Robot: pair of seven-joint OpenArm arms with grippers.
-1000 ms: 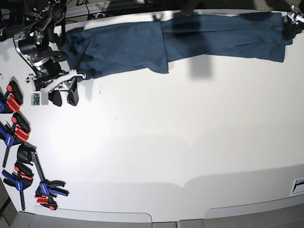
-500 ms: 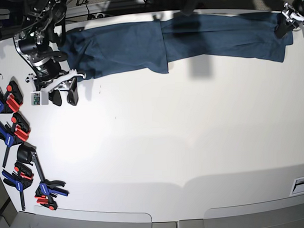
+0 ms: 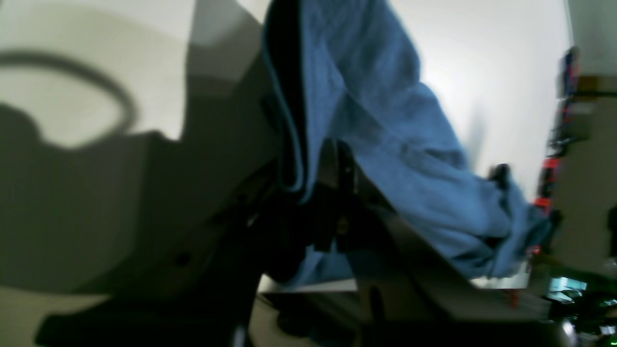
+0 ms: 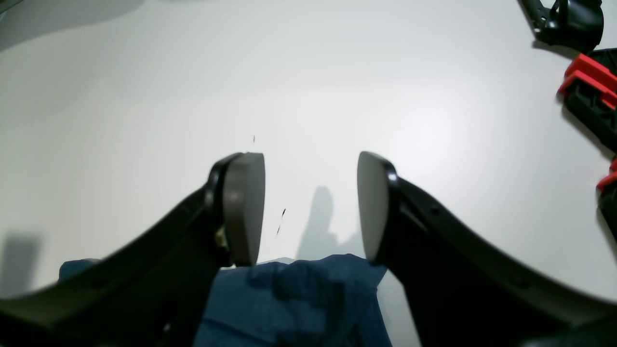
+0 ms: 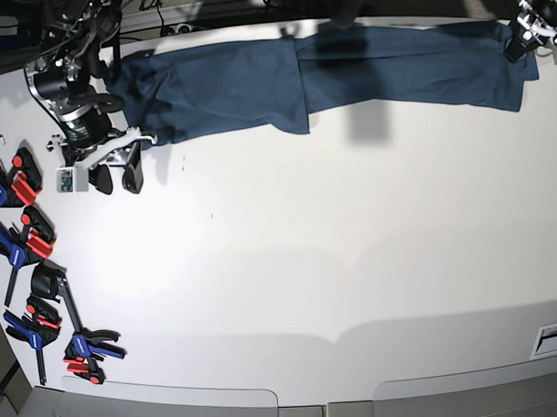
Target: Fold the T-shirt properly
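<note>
1. Cloth: we see the T-shirt [image 5: 329, 74] stretched in a long dark-blue band along the far edge of the table [image 5: 335, 261], running from the right gripper's side across to the far corner on the left arm's side.
2. We note a folded edge near the band's middle, where one layer ends in a straight vertical line over the other.
3. We find the left gripper [image 5: 522, 43] at the shirt's end, by the table's far corner; in the left wrist view its fingers [image 3: 332, 202] are pinched on a bunched fold of the T-shirt [image 3: 385, 120].
4. We see the right gripper [image 5: 114, 178] with its jaws spread apart and nothing between them, held just off the shirt's near edge; its pads [image 4: 243, 207] frame bare tabletop.
5. We observe coloured clamps [image 5: 28, 240] lined along the table's edge on the right arm's side.
6. We see the whole near expanse of white surface bare.
</note>
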